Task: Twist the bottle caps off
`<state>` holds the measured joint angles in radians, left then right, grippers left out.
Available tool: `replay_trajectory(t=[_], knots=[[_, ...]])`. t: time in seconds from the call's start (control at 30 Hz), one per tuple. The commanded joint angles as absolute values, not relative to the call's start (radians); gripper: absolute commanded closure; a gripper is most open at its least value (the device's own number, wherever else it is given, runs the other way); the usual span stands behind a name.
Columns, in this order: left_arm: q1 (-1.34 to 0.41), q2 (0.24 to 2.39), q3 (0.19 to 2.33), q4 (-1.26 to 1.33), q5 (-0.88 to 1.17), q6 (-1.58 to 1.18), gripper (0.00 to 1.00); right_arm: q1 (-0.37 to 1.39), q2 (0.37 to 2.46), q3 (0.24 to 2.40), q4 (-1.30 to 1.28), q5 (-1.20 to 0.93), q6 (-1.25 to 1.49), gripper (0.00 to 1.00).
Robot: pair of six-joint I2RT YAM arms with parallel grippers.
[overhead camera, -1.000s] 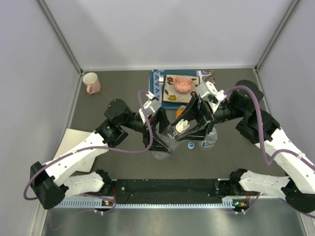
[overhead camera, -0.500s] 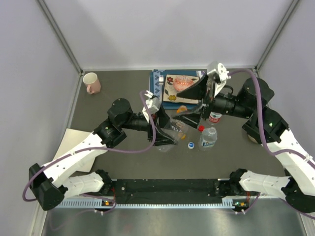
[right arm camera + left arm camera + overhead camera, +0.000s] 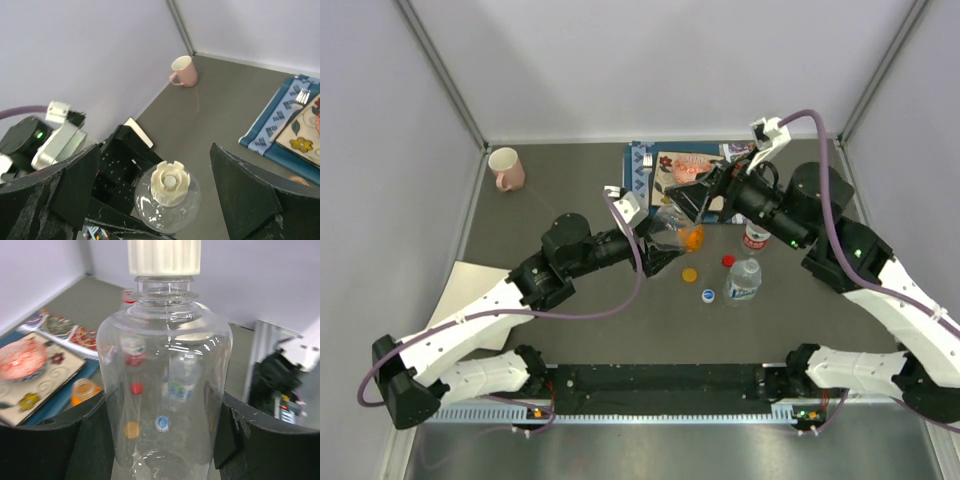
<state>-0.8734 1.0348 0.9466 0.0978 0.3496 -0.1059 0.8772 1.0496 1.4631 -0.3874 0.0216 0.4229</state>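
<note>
**Inspector:** What is proving hard to make out?

**Recorder:** From the top camera, the plain clear bottle (image 3: 665, 238) is showing only as a glassy patch between the two arms. Its white cap (image 3: 170, 182) is not coming through there at all. In the left wrist view the bottle's base is running off the lower edge, and the cap's top is running off the upper edge. The short orange bottle (image 3: 692, 237) is showing partly through the clear bottle. The red-labelled bottle (image 3: 756, 237) is standing close against the right arm, its neck hard to read.

**Inspector:** How are the tools standing?

**Recorder:** The left gripper (image 3: 164, 395) is clamping the clear bottle by its body, one finger on each side. The right gripper (image 3: 154, 149) is standing spread wide. Its fingers (image 3: 250, 200) are flanking the white cap without touching it and gripping nothing.

**Inspector:** Counts?

**Recorder:** Four bottles and four caps are showing. The white cap is sitting on the clear bottle's neck. Three caps are lying loose on the dark table (image 3: 570, 320):
- the orange cap (image 3: 690, 274);
- the red cap (image 3: 728, 261);
- the blue cap (image 3: 708, 295), just beside the blue-and-white-labelled bottle (image 3: 743, 282).

One pink mug (image 3: 506, 168) is standing well apart, in the far left corner.
</note>
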Motion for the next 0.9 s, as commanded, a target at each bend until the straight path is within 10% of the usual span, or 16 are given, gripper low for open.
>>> replay_trajectory(t=[0.0, 0.37, 0.87], knots=[[-0.914, 1.011, 0.928, 0.156, 0.011, -0.038, 0.62, 0.905, 1.100, 1.493, -0.399, 0.202, 0.495, 0.10], [-0.976, 1.016, 0.891, 0.181, -0.202, 0.023, 0.62, 0.920, 1.204, 1.516, -0.399, 0.242, 0.529, 0.17], [-0.980, 1.000, 0.868, 0.202, -0.196, 0.032, 0.61, 0.925, 1.216, 1.483, -0.391, 0.241, 0.519, 0.67]])
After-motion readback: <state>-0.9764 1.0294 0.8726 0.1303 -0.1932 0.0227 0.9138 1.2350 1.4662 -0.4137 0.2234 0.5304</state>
